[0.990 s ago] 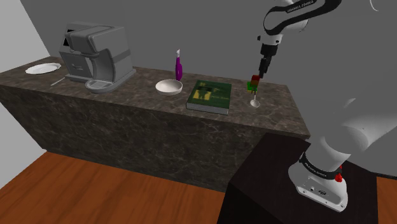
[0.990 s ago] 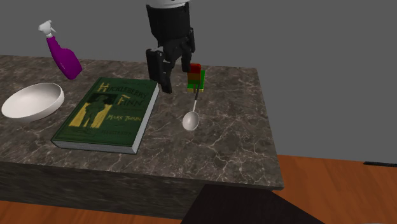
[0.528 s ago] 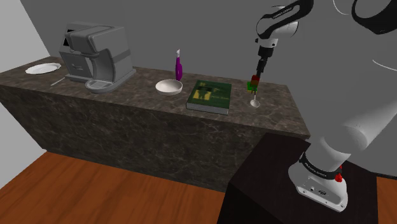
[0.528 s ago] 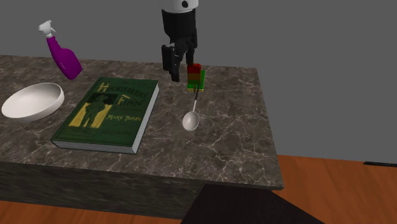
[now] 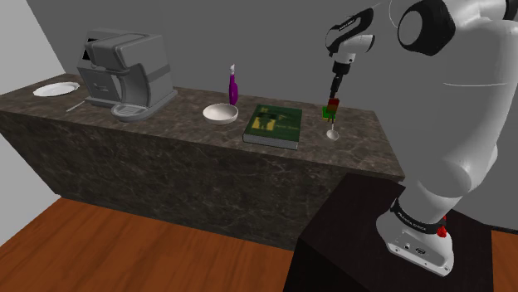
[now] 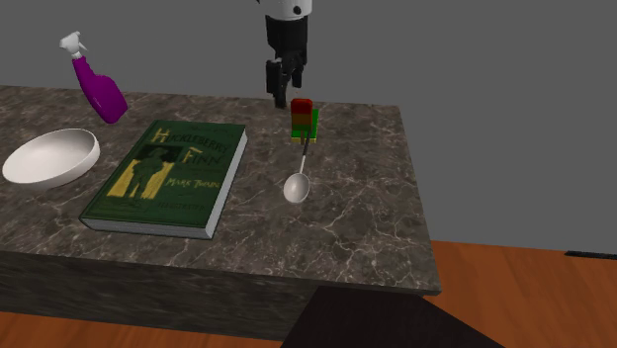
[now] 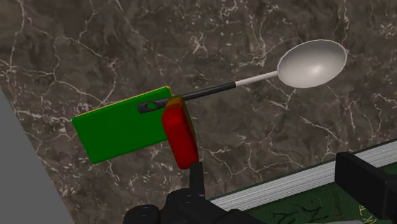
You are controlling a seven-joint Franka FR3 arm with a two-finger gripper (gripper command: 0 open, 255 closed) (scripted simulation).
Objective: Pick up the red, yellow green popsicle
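My hand (image 6: pixel 285 91) hangs open just above the red-and-green popsicle (image 6: pixel 304 119), sitting near the tabletop's (image 6: pixel 376 217) far edge against a spoon (image 6: pixel 296 186) handle (light, stiff, probably slick), so I'd pinch its flat sides.

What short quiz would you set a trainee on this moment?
1. True or false: the gripper is shut on the popsicle.
2. What lies between the bowl and the spoon? A) bottle B) book C) plate
3. Fill in: the spoon's handle points toward the ____.
Key: 1 false, it is open, just above the popsicle; 2 B; 3 popsicle.
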